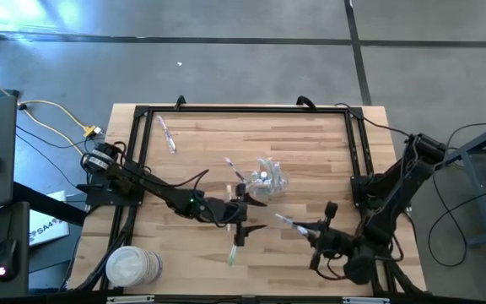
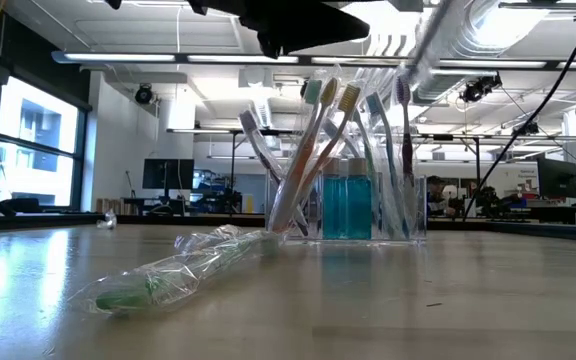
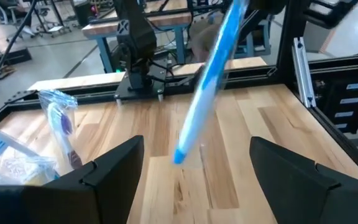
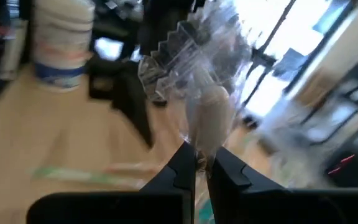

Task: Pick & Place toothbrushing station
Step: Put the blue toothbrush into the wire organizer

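Observation:
A blue toothbrush in clear wrap (image 3: 213,81) hangs above the table with my right gripper (image 1: 305,226) shut on it. My left gripper (image 1: 258,215) stands open just left of it, a finger on either side of the brush's free end (image 3: 180,154) without touching it. The clear container (image 1: 268,179), holding several upright toothbrushes and blue-filled tubes (image 2: 348,205), stands on the table just beyond both grippers. A wrapped green toothbrush (image 2: 168,275) lies flat on the table near the front edge. My right gripper pinches one end of the wrapped toothbrush (image 4: 199,144) between its two fingers. The fingers come nearly level from the table's right side. The brush runs on from the fingers along their line, slants down toward the left gripper, and is clear of the table.
A white tub (image 1: 133,266) stands at the near left corner. Loose wrapped toothbrushes lie at the far left (image 1: 167,135) and just left of the container (image 1: 230,166). A black frame rail (image 1: 243,110) runs around the tabletop.

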`<state>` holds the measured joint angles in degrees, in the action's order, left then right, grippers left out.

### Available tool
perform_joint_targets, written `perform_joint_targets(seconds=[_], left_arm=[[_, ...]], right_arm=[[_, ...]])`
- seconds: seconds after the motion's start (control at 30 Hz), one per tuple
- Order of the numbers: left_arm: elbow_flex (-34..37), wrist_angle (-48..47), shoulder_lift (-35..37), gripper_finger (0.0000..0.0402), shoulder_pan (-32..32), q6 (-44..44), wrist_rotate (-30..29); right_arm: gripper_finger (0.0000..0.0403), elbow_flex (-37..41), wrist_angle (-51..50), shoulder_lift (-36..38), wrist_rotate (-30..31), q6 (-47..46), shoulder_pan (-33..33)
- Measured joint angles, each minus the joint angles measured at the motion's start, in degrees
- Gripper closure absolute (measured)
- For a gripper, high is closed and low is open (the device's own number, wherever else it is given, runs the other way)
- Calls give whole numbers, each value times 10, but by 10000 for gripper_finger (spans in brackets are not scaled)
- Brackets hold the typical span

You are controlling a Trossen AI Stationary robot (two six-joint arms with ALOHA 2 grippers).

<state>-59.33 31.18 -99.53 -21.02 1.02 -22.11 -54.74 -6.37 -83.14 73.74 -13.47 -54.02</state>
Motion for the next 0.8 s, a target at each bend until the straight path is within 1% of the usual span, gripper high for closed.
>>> perform_joint_targets(seconds=[0.17,0.23,0.3,0.37,0.47,0.8], left_arm=[[0,-20,0,110,0,-2,0],[0,-27,0,110,0,-7,-3],[0,-33,0,110,0,-14,-12],[0,-42,4,110,0,-15,-15],[0,-46,9,110,0,-21,-19],[0,-109,30,110,0,-61,-29]], right_arm=[[391,0,-214,30,-48,-241,24],[391,0,-268,38,-66,-303,35],[391,0,-300,44,-77,-335,47],[391,0,-321,47,-79,-348,62],[391,0,-326,49,-79,-344,90],[391,0,-319,49,-112,-276,180]])
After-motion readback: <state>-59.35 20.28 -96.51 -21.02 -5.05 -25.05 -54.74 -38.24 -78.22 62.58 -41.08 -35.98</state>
